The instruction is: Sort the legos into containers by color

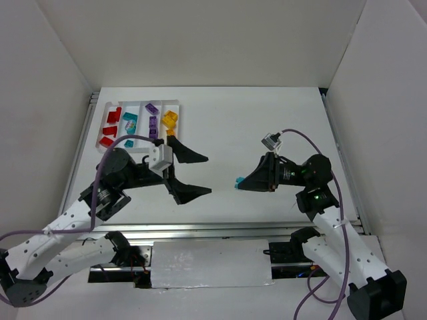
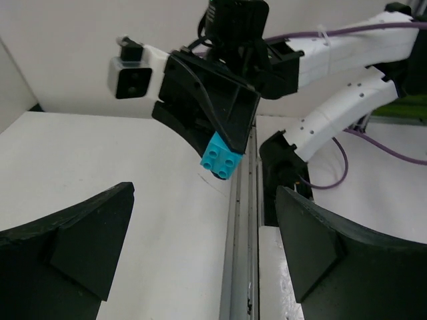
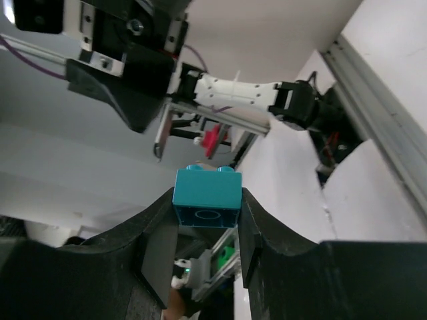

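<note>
My right gripper (image 1: 241, 183) is shut on a teal-blue lego brick (image 3: 207, 197), held above the table right of centre; the brick also shows in the top view (image 1: 238, 182) and in the left wrist view (image 2: 221, 157). My left gripper (image 1: 199, 175) is wide open and empty, its jaws pointing right toward the brick, a short gap away. The white tray (image 1: 142, 149) lies at the far left, with red legos (image 1: 110, 131), teal ones (image 1: 130, 121), purple ones (image 1: 153, 125) and yellow ones (image 1: 171, 119) in its four compartments.
White walls enclose the table on three sides. A metal rail (image 1: 200, 230) runs along the near edge, with both arm bases in front of it. A purple cable (image 1: 303, 139) loops over the right arm.
</note>
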Controlling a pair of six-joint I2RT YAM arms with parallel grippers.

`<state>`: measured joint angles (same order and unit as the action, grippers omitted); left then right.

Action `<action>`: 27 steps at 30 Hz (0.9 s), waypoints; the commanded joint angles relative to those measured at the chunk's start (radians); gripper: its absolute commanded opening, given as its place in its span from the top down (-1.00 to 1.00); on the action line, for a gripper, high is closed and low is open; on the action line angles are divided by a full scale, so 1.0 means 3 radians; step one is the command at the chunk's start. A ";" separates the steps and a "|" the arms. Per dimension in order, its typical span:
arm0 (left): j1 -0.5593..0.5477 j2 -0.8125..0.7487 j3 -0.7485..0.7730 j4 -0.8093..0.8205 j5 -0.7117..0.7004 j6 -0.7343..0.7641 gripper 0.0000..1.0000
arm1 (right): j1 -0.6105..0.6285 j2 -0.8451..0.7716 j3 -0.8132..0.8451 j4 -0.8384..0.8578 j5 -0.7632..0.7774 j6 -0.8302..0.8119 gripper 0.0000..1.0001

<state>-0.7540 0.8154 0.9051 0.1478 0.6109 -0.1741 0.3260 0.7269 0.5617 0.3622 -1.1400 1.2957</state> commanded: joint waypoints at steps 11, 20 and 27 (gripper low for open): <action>-0.0698 0.0564 0.0562 -0.0063 -0.0201 0.0775 -0.99 | 0.0345 0.0047 0.0223 0.0936 0.0093 0.0938 1.00; -0.0703 0.0810 0.0665 -0.0094 -0.0134 0.0683 -0.87 | 0.0503 0.0266 0.0331 0.0966 0.0190 0.0794 1.00; -0.0703 0.0734 0.0583 0.0085 -0.0032 0.0611 -0.74 | 0.0560 0.0506 0.0357 0.1109 0.0206 0.0804 1.00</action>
<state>-0.9600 1.0641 1.0550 0.0849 0.5663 0.0170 0.4812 0.8589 0.6174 0.6327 -1.0912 1.5509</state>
